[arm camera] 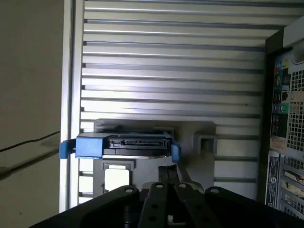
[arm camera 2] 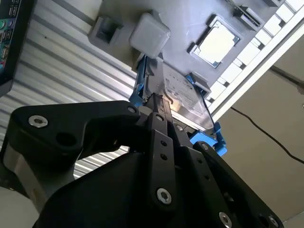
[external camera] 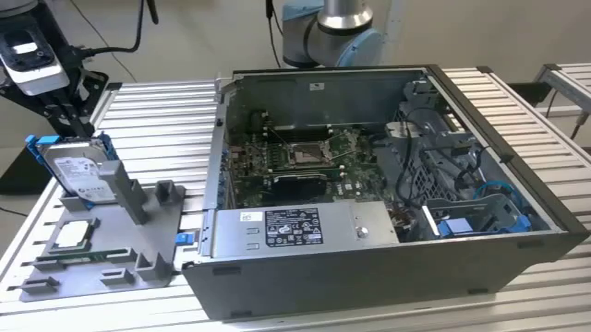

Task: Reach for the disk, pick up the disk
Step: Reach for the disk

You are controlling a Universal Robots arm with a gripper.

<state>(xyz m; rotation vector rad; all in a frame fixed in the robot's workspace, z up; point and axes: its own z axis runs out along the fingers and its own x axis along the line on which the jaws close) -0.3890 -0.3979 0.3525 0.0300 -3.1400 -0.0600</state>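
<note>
The disk (external camera: 82, 173) is a silver hard drive with a white label and blue side rails. It stands upright on edge in a grey holder (external camera: 115, 238) at the exterior view's left. My gripper (external camera: 74, 128) hangs just above the disk's upper edge, its black fingers (external camera: 63, 114) pointing down and close together. In the second wrist view the gripper (arm camera 2: 159, 102) ends right at the top of the disk (arm camera 2: 183, 97), by a blue rail. In the first wrist view the gripper (arm camera: 170, 171) lies beside one blue end of the disk (arm camera: 137, 142). Nothing is between the fingers.
A small square silver processor chip (external camera: 72, 236) lies flat in the grey holder in front of the disk. An open computer case (external camera: 369, 277) with a long grey metal box (external camera: 305, 228) stands on the exterior view's right. The slatted metal table (external camera: 157, 124) lies underneath.
</note>
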